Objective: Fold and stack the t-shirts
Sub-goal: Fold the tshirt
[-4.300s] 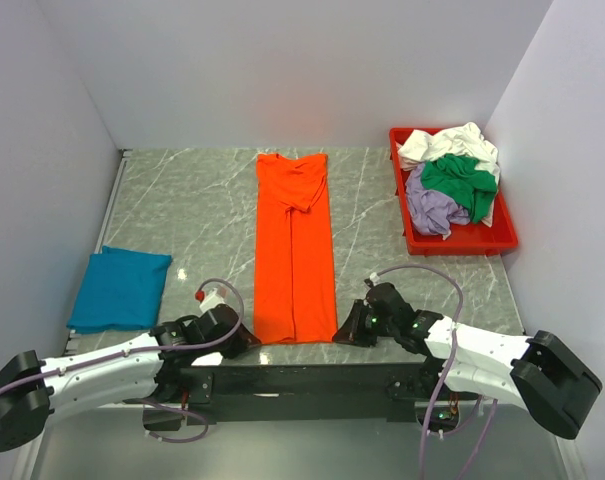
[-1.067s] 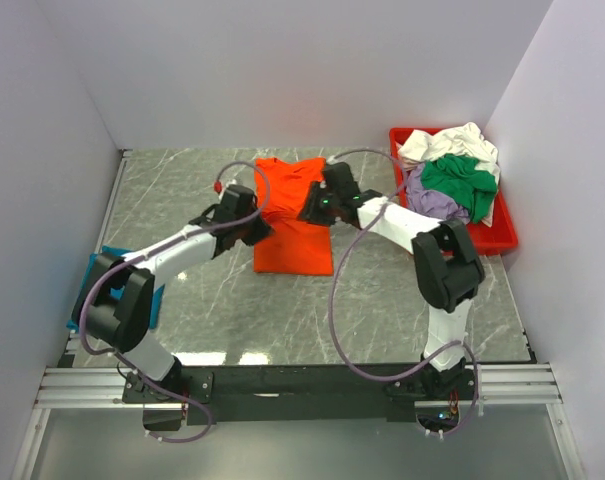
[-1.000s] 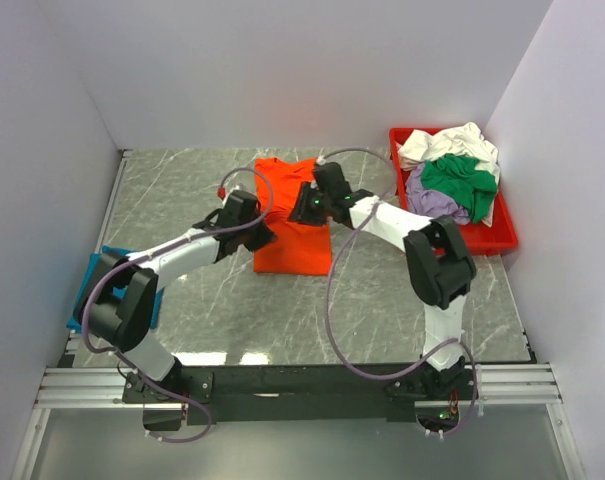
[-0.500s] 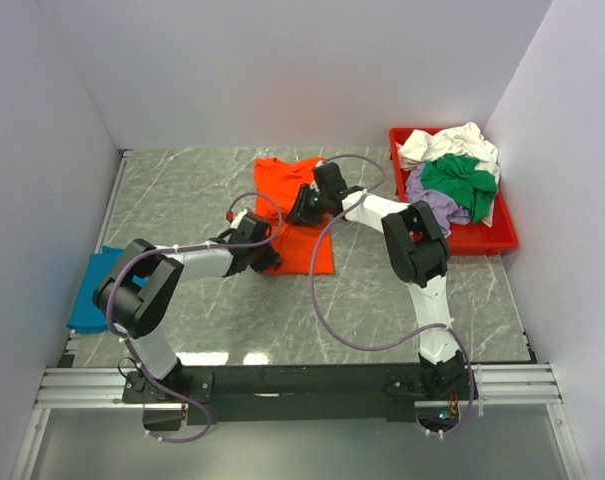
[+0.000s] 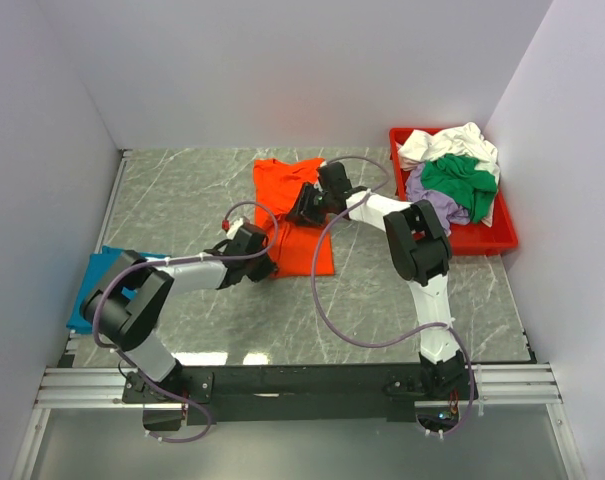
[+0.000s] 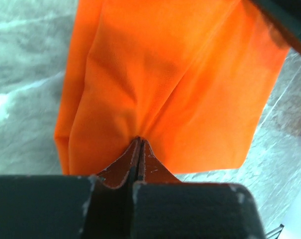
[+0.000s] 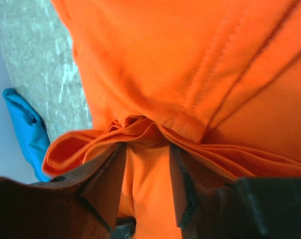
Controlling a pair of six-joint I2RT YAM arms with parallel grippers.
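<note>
One teal-blue folded cloth t-shirt point(image 5: 87, 295) lies finished at left table edge, partly hidden by left arm.
Left gripper point(image 6: 139, 144): jaws closed, pinching near edge of bright orange cloth t-shirt point(image 5: 300, 250).
Orange shirt sits mid-table, layers doubled, fold apparently incomplete. Long axis runs near-to-far; collar end not identifiable.
Right gripper point(image 7: 146, 147): jaws apart, orange folds bunched at tips, firm hold not evident.
Far right, red plastic tray point(image 5: 462, 244) holds white crumpled t-shirt point(image 5: 452, 140), green crumpled t-shirt point(image 5: 460, 180), lavender crumpled t-shirt point(image 5: 430, 210), all unfolded.
Judgement: one of five done, stacking not begun.
</note>
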